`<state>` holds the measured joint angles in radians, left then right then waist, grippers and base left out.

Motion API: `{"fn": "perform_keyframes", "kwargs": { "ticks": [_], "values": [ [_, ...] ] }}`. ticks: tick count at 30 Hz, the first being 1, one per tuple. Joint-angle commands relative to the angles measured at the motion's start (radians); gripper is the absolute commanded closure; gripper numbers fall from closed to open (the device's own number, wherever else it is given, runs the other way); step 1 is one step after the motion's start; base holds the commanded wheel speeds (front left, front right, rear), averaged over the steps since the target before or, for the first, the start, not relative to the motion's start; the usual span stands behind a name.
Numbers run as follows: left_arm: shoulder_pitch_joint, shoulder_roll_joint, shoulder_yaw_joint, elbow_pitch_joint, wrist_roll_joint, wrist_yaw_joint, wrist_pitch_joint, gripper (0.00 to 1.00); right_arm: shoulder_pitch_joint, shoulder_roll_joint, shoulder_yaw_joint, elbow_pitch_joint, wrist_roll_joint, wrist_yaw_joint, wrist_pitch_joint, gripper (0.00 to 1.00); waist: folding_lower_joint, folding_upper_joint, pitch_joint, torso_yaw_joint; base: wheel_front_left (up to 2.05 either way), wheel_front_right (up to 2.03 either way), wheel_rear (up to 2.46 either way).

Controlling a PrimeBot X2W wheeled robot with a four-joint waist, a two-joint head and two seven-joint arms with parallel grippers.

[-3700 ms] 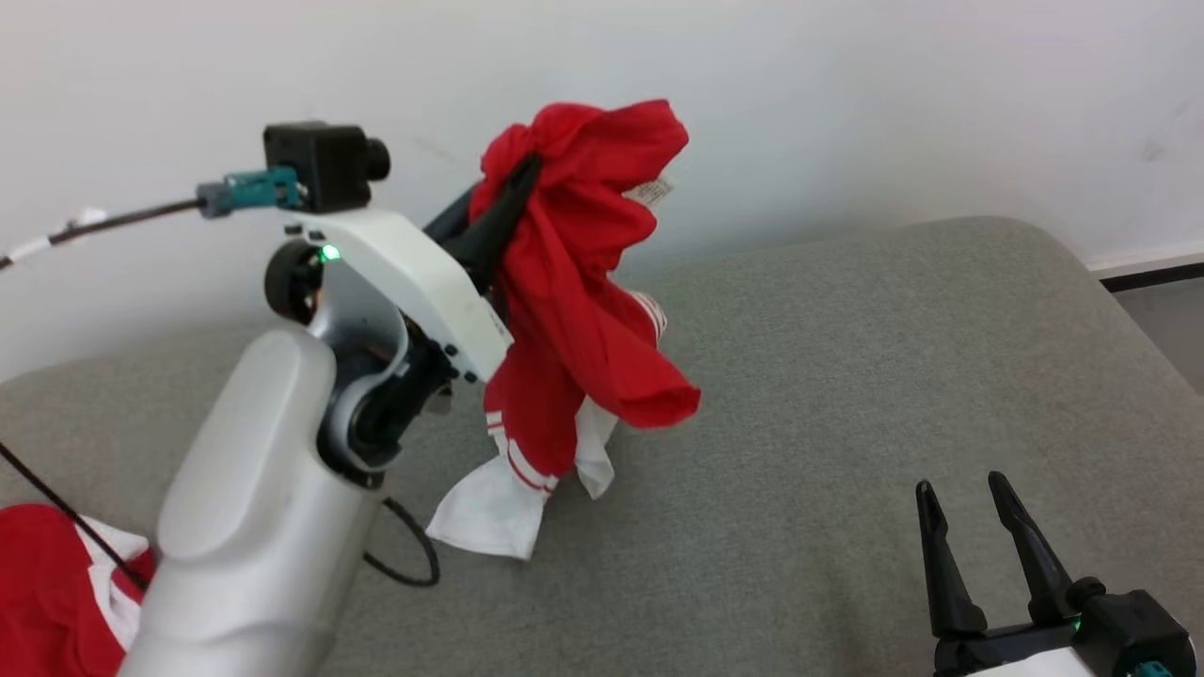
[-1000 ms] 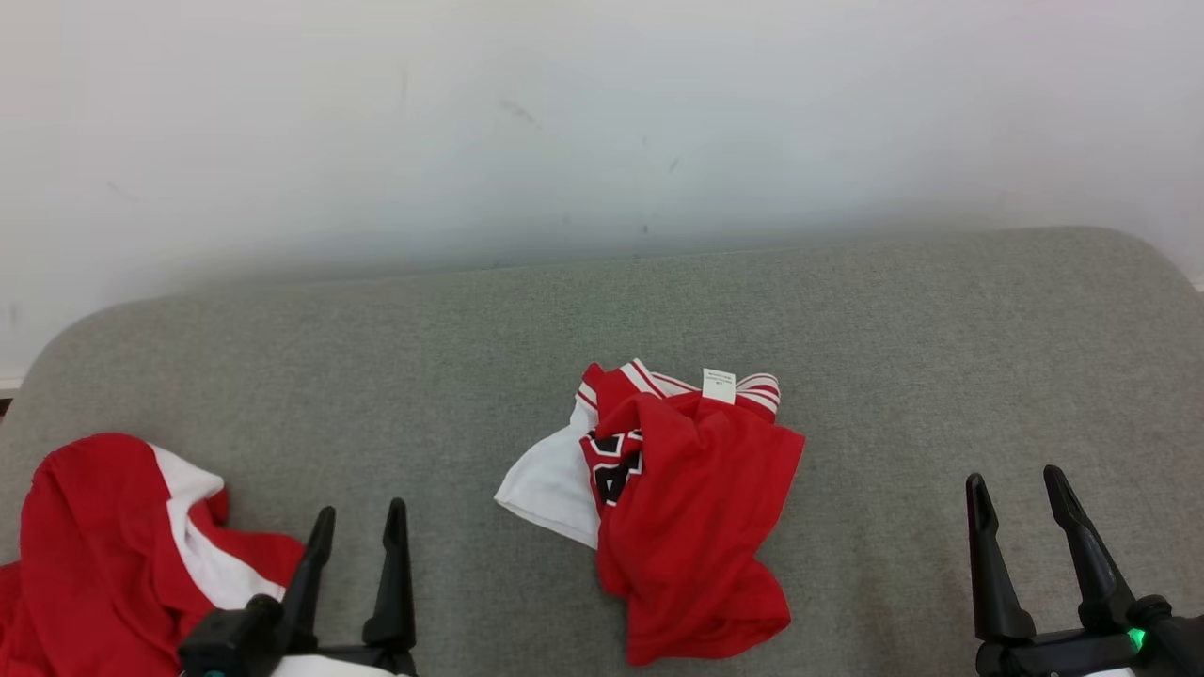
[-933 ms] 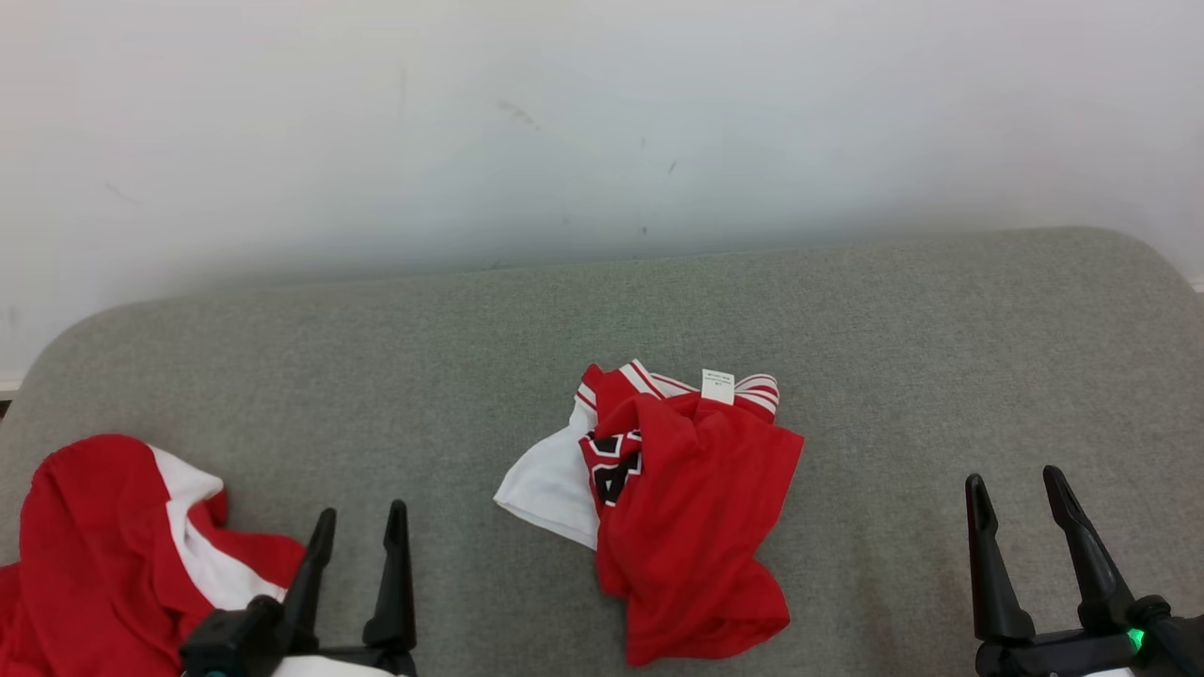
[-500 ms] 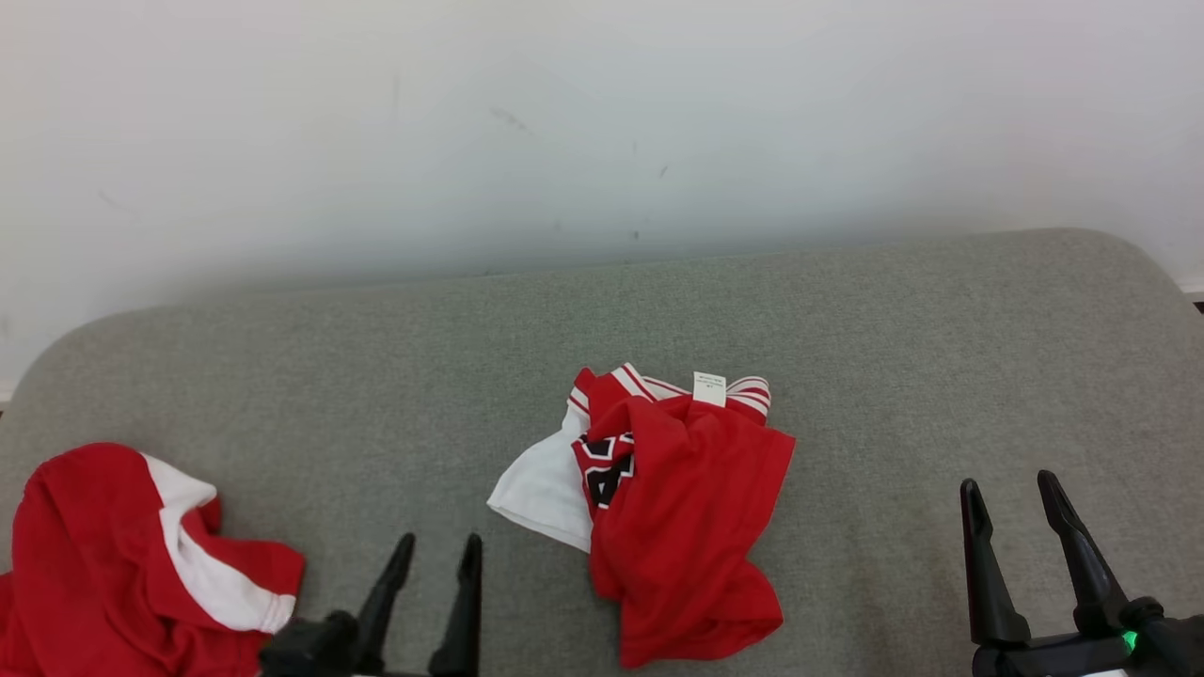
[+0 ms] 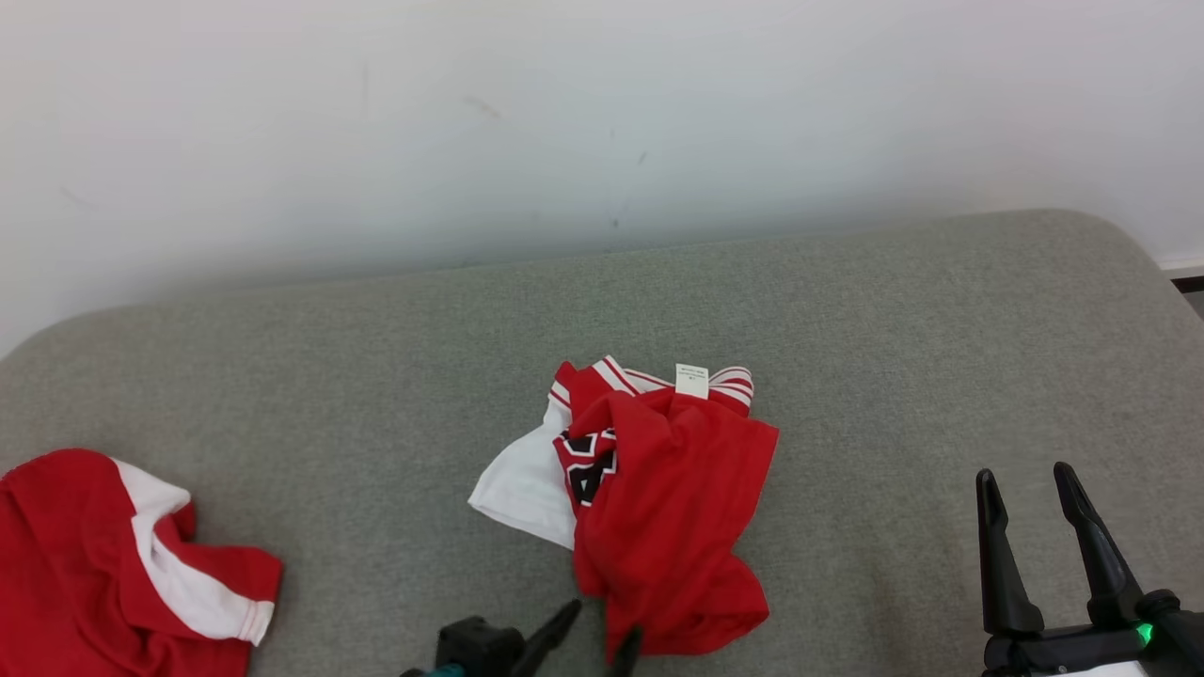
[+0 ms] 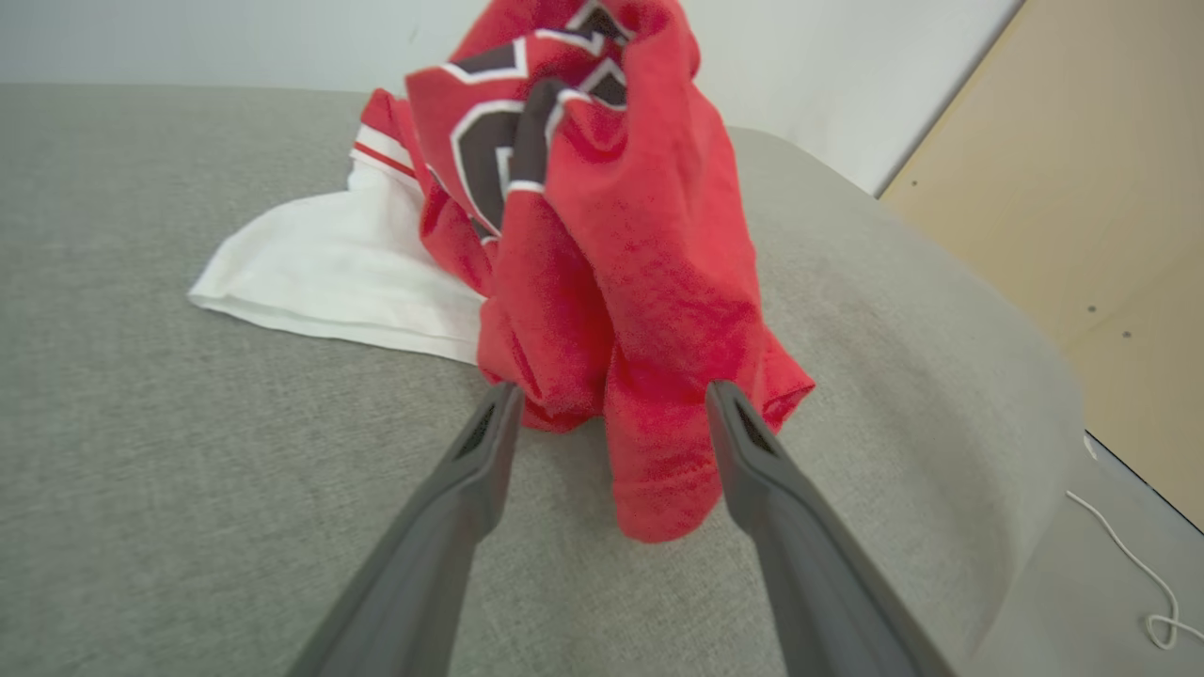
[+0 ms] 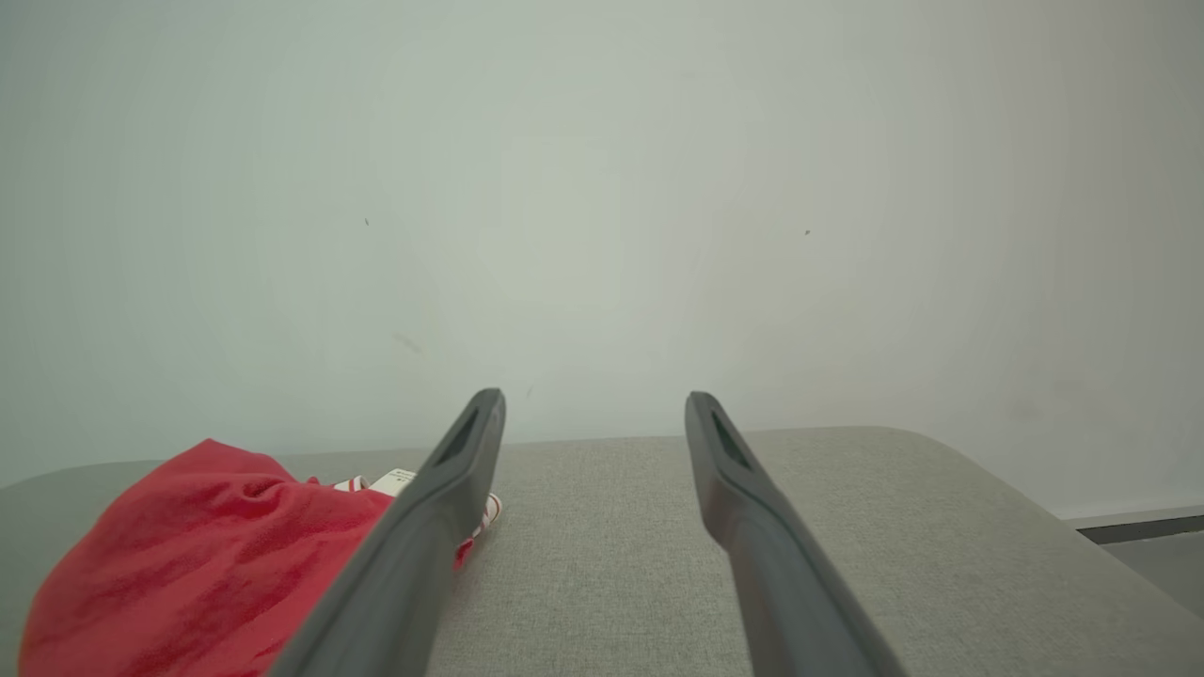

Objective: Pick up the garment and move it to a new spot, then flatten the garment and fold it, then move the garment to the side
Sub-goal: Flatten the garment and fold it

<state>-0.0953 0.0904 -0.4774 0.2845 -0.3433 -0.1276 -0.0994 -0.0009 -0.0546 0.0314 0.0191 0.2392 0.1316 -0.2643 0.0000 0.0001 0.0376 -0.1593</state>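
The garment [image 5: 658, 489] lies crumpled on the grey cushioned surface [image 5: 894, 329]. It is red, with a white panel to its left, striped trim and a white label at its far edge. My left gripper [image 5: 602, 628] is at the garment's near edge, open. In the left wrist view its fingers [image 6: 470, 489] flank the lowest red fold of the garment [image 6: 640, 235], and nothing is gripped. My right gripper [image 5: 1025, 480] stands open and empty at the lower right, well clear of the cloth. The right wrist view has this gripper [image 7: 594, 401] facing the wall, with the garment [image 7: 207, 536] to its left.
A second red and white garment [image 5: 94, 564] lies at the near left corner of the surface. A pale wall [image 5: 602, 113] runs behind the cushion. Past the cushion's right end are a wooden panel [image 6: 1082, 188] and a white cord [image 6: 1148, 583] on the floor.
My left gripper, which held the garment aloft a few seconds ago, has since let it go and come down to the garment's lowest fold. The head camera has shifted slightly. The right gripper barely moved.
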Motion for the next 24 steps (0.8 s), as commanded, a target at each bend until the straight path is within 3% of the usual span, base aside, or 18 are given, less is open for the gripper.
{"fn": "perform_keyframes", "kwargs": {
  "ticks": [1, 7, 13, 14, 15, 16, 24],
  "values": [
    [-0.010, 0.013, -0.025, -0.005, -0.023, -0.004, 0.010, 0.00, -0.013, 0.000, -0.003, 0.003, 0.005, -0.002, 0.000, 0.00, 0.0000, -0.0001, 0.004, -0.006, 0.00, 0.00, 0.00],
    [-0.066, 0.061, -0.124, 0.030, -0.041, -0.003, 0.082, 0.00, -0.023, 0.003, -0.003, 0.003, 0.007, -0.002, 0.000, 0.00, 0.0000, -0.0001, 0.021, -0.024, 0.00, 0.00, 0.00],
    [-0.123, 0.030, -0.142, 0.118, -0.038, -0.001, 0.082, 0.00, -0.040, 0.004, 0.010, 0.012, 0.013, -0.002, 0.000, 0.00, 0.0000, -0.0001, 0.029, -0.048, 0.00, 0.00, 0.00],
    [-0.130, 0.026, -0.142, 0.127, -0.043, 0.000, 0.080, 0.48, -0.039, 0.004, 0.010, 0.013, 0.014, -0.002, 0.000, 0.00, 0.0000, -0.0001, 0.029, -0.051, 0.00, 0.00, 0.00],
    [-0.137, 0.023, -0.143, 0.135, -0.045, -0.001, 0.074, 0.85, -0.039, 0.003, 0.008, 0.013, 0.014, -0.002, 0.000, 0.00, 0.0000, -0.0001, 0.029, -0.054, 0.00, 0.00, 0.00],
    [-0.142, 0.021, -0.142, 0.143, -0.047, -0.001, 0.068, 1.00, -0.038, 0.003, 0.004, 0.012, 0.015, -0.002, 0.000, 0.00, 0.0000, -0.0001, 0.029, -0.056, 0.00, 0.00, 0.00],
    [-0.130, 0.015, -0.141, 0.123, -0.103, -0.002, 0.039, 1.00, -0.025, 0.004, -0.006, 0.012, 0.024, -0.002, 0.000, 0.00, 0.0000, -0.0001, 0.018, -0.051, 0.00, 0.00, 0.00]
  ]
}}
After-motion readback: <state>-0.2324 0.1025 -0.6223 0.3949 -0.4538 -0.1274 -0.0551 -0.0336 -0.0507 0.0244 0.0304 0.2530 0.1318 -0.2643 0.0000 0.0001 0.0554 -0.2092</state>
